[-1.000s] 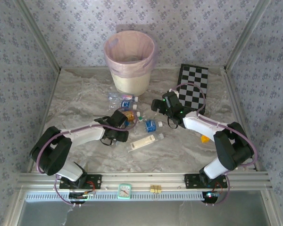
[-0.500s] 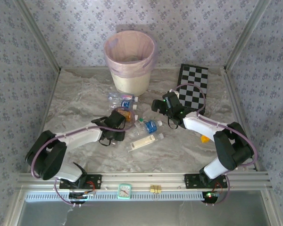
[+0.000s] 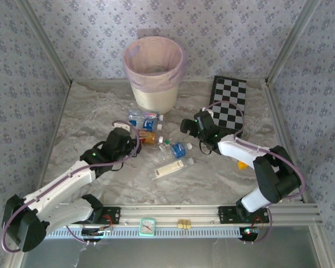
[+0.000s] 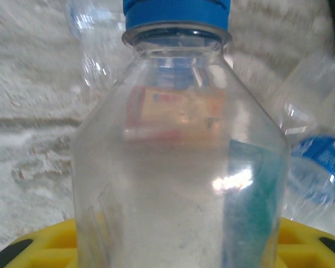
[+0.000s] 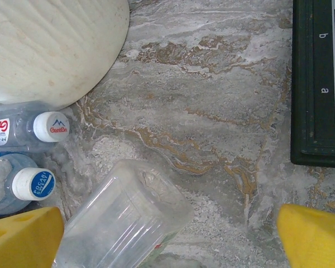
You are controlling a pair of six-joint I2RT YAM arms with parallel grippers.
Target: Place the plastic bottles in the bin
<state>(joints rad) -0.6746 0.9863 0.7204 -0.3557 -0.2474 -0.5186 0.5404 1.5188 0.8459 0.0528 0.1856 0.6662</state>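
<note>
A clear plastic bottle [image 4: 178,167] with a blue cap [image 4: 176,11] stands tight between my left gripper's yellow fingers [image 4: 39,245]; the left gripper [image 4: 173,248] is shut on it. From above, that left gripper [image 3: 132,138] sits at the left of the bottle pile. Other bottles lie about: an orange-labelled one [image 3: 148,137], a blue-labelled one [image 3: 177,149], a white-labelled one [image 3: 170,167], a pair [image 3: 143,118] nearer the bin [image 3: 153,72]. My right gripper [image 3: 186,124] is open; a clear bottle [image 5: 123,223] lies base-up between its yellow fingertips [image 5: 22,237], untouched.
A black-and-white checkerboard [image 3: 230,103] lies at the back right, its edge [image 5: 318,84] close to my right gripper. Two white-capped bottles [image 5: 50,127] [image 5: 33,183] lie near the bin's cream wall [image 5: 50,44]. A small yellow object [image 3: 243,164] lies by the right arm.
My left gripper has closed on the blue-capped bottle, and the left arm has stretched out, carrying the gripper up and to the left. The right arm has hardly moved.
</note>
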